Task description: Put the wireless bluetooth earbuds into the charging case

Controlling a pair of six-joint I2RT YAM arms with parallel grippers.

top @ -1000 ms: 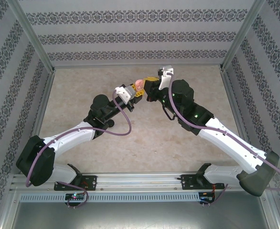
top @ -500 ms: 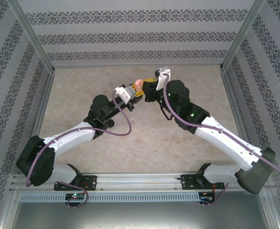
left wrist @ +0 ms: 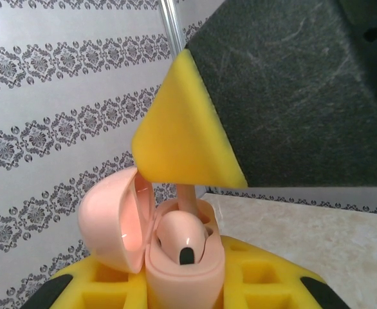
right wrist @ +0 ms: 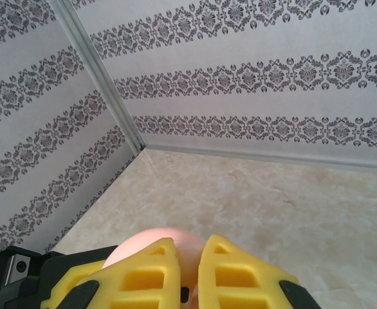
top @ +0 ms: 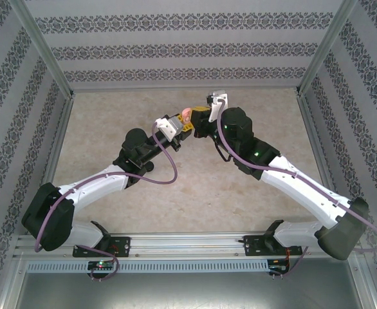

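Observation:
A pale pink charging case (left wrist: 182, 273) is held upright off the table, my left gripper (top: 181, 126) shut on its body. Its lid (left wrist: 111, 222) is hinged open to the left. One pink earbud (left wrist: 185, 238) sits in the case, a black mark on its face. Beside it the stem of a second pink earbud (left wrist: 188, 196) rises from the case. My right gripper (right wrist: 190, 267) is shut on this stem from above, and one of its fingers (left wrist: 182, 135) hangs just over the case. The case's pink lid (right wrist: 153, 241) shows beyond the yellow fingers (right wrist: 143, 277). Black and purple earbuds are out of view.
Both arms meet in mid-air over the far middle of the beige table (top: 195, 187). Patterned walls (top: 188, 51) and metal corner posts (top: 44, 45) close in the back and sides. Bare tabletop (right wrist: 272, 206) lies under the right gripper.
My right arm has shifted slightly left, bringing its gripper closer onto the case. The left arm and the case have stayed still.

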